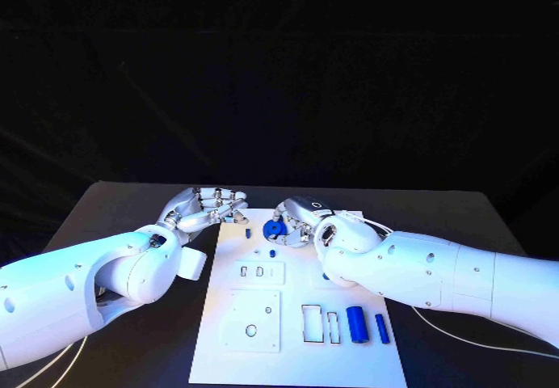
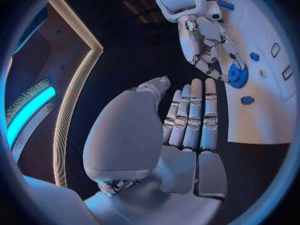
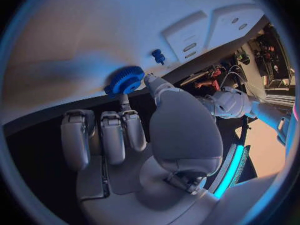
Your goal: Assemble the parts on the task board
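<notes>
The white task board (image 1: 233, 356) lies in the middle of the black table. A blue gear (image 1: 274, 229) sits near the board's far end. My right hand (image 1: 305, 214) is over it and pinches the gear (image 3: 127, 80) between thumb and one finger, with the other fingers curled in. The left wrist view shows the same fingertips (image 2: 220, 71) on the gear (image 2: 237, 76). My left hand (image 1: 210, 206) hovers at the board's far left corner, its fingers (image 2: 190, 117) straight and side by side, holding nothing. Two blue cylinders (image 1: 356, 323) lie at the board's near right.
Small blue pegs (image 1: 248, 233) (image 1: 271, 253) stand on the board near the gear. Raised white blocks with slots (image 1: 258, 273) and holes (image 1: 254, 319) sit mid-board, and a rectangular cutout (image 1: 313, 322) lies beside the cylinders. Black table (image 1: 128, 210) borders the board on both sides.
</notes>
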Motion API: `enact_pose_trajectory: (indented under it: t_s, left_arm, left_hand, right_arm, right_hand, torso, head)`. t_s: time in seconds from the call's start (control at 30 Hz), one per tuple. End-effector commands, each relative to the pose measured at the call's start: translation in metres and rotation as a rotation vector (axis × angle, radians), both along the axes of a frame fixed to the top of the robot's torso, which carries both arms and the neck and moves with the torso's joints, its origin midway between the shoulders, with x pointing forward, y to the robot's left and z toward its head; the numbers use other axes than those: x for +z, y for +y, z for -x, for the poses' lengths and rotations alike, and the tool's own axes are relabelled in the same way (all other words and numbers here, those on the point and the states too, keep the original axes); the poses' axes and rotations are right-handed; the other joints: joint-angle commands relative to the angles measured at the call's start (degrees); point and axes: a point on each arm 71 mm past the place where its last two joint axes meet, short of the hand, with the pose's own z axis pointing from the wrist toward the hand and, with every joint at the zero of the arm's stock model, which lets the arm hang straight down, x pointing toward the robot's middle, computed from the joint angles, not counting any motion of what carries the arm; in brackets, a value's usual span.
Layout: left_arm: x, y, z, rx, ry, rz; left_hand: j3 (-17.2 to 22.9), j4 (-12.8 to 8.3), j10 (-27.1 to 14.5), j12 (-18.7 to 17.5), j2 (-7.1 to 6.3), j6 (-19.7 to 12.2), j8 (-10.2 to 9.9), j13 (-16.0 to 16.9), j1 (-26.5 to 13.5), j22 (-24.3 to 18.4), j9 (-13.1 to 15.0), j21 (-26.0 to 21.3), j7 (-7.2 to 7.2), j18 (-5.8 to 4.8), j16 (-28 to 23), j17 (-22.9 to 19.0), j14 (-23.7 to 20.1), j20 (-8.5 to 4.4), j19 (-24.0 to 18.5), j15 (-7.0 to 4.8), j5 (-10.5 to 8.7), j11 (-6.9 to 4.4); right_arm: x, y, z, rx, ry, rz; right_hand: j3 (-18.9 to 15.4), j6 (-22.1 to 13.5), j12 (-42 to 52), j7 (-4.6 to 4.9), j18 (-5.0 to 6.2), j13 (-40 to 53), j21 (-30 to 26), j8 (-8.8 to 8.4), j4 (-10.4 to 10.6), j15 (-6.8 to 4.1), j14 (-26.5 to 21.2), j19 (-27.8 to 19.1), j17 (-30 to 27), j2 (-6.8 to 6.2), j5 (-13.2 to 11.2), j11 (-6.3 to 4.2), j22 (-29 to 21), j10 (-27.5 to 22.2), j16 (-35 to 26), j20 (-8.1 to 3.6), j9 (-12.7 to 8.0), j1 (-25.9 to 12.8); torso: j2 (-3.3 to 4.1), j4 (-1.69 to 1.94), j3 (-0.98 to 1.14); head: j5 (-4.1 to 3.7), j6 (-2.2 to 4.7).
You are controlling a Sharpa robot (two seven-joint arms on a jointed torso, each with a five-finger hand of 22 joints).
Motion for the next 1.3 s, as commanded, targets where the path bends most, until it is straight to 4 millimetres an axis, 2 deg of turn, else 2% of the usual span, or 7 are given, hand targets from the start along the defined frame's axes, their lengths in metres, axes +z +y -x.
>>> enact_pose_trajectory:
  t_s: [0.03,0.17,0.2,0.23,0.97,1.2,1.3]
  left_arm:
    - [0.001,-0.002,0.000,-0.016,-0.003,0.009]
    - [0.001,-0.002,0.000,-0.016,-0.002,0.008]
    - [0.001,-0.002,0.000,-0.016,-0.002,0.008]
    - [0.001,-0.002,0.000,-0.016,-0.002,0.008]
    - [0.002,0.000,0.001,-0.010,-0.003,0.006]
    - [0.001,0.002,0.001,-0.006,-0.003,0.005]
    - [0.001,0.003,0.000,-0.004,-0.003,0.004]
  left_hand:
    - [0.3,0.0,-0.2,-0.2,-0.09,-0.4,0.0,0.0,-0.5,0.1,0.0,0.2,-0.12,0.46,0.2,0.1,-0.5,-0.06,-0.5,0.01,-0.26,0.17]
    - [0.3,0.0,-0.2,-0.2,-0.09,-0.4,0.0,0.0,-0.5,0.1,0.0,0.2,-0.12,0.46,0.2,0.1,-0.5,-0.06,-0.5,0.01,-0.26,0.17]
    - [0.3,0.0,-0.2,-0.2,-0.09,-0.4,0.0,0.0,-0.5,0.1,0.0,0.2,-0.12,0.46,0.2,0.1,-0.5,-0.06,-0.5,0.01,-0.26,0.17]
    - [0.3,0.0,-0.2,-0.2,-0.09,-0.4,0.0,0.0,-0.5,0.1,0.0,0.2,-0.12,0.46,0.2,0.1,-0.5,-0.06,-0.5,0.01,-0.26,0.17]
    - [0.3,0.0,-0.3,-0.2,-0.11,-0.5,0.0,0.0,-0.5,0.1,0.1,0.2,-0.10,0.45,0.2,0.1,-0.6,-0.02,-0.6,0.04,-0.27,0.20]
    - [0.3,0.0,-0.3,-0.2,-0.13,-0.5,0.0,0.0,-0.5,0.1,0.1,0.2,-0.08,0.46,0.2,0.1,-0.8,0.01,-0.7,0.06,-0.27,0.21]
    - [0.3,0.0,-0.3,-0.2,-0.13,-0.5,0.0,0.0,-0.5,0.1,0.1,0.2,-0.08,0.46,0.2,0.1,-0.8,0.01,-0.7,0.06,-0.27,0.21]
  right_arm:
    - [-0.005,-0.002,0.000,0.007,0.038,0.024]
    - [-0.005,-0.004,-0.001,-0.003,0.039,0.025]
    - [-0.005,-0.005,-0.001,-0.005,0.038,0.025]
    - [-0.005,-0.005,-0.001,-0.006,0.038,0.025]
    - [-0.002,-0.020,0.007,-0.007,0.024,0.002]
    - [0.011,-0.041,0.013,-0.020,-0.013,-0.054]
    - [0.022,-0.059,0.015,-0.025,-0.010,-0.108]
  right_hand:
    - [0.0,0.5,-0.1,-0.10,-0.73,8.6,0.0,-0.12,0.5,0.23,5.9,2.6,15.1,0.58,0.5,0.14,10.4,0.2,0.2,0.44,0.1,0.0]
    - [0.0,0.6,-0.1,-0.13,-0.74,8.6,0.0,-0.13,0.7,0.19,5.9,2.6,15.1,0.75,0.7,0.11,10.4,0.3,0.2,0.42,0.1,0.0]
    - [0.1,0.6,0.0,-0.16,-1.33,8.7,1.9,-0.14,0.8,0.16,5.7,4.1,14.5,0.80,0.9,0.07,12.4,0.3,0.1,0.38,0.1,0.0]
    - [0.2,0.7,0.0,-0.18,-1.40,8.7,2.2,-0.15,0.8,0.14,5.7,4.2,14.4,0.81,1.1,0.05,12.6,0.4,0.1,0.37,0.1,0.1]
    - [0.4,1.1,0.4,-0.31,-1.62,9.2,2.9,-0.04,0.9,0.04,5.7,4.8,14.4,0.73,1.5,-0.07,13.3,0.8,0.1,0.28,0.1,0.3]
    - [0.7,1.4,0.6,-0.43,-1.72,9.4,3.2,-0.01,0.7,-0.09,5.7,5.0,14.3,0.60,1.7,-0.20,13.7,1.1,0.1,0.16,0.2,0.9]
    - [1.2,1.2,0.4,-0.39,-1.71,9.3,3.1,-0.29,0.4,-0.12,5.7,5.0,14.1,0.43,1.6,-0.19,13.6,0.9,0.0,0.10,0.1,1.6]
  torso:
    - [-0.01,0.02,0.01]
    - [-0.02,0.05,0.00]
    - [-0.02,0.05,0.00]
    - [-0.02,0.05,0.01]
    - [-0.03,0.03,0.02]
    - [-0.12,-0.15,0.07]
    - [-0.16,-0.25,0.14]
  head:
    - [-0.07,0.00]
    - [-0.10,-0.02]
    - [-0.10,-0.02]
    - [-0.10,-0.01]
    - [-0.03,-0.26]
    - [0.07,-0.15]
    - [0.03,0.09]
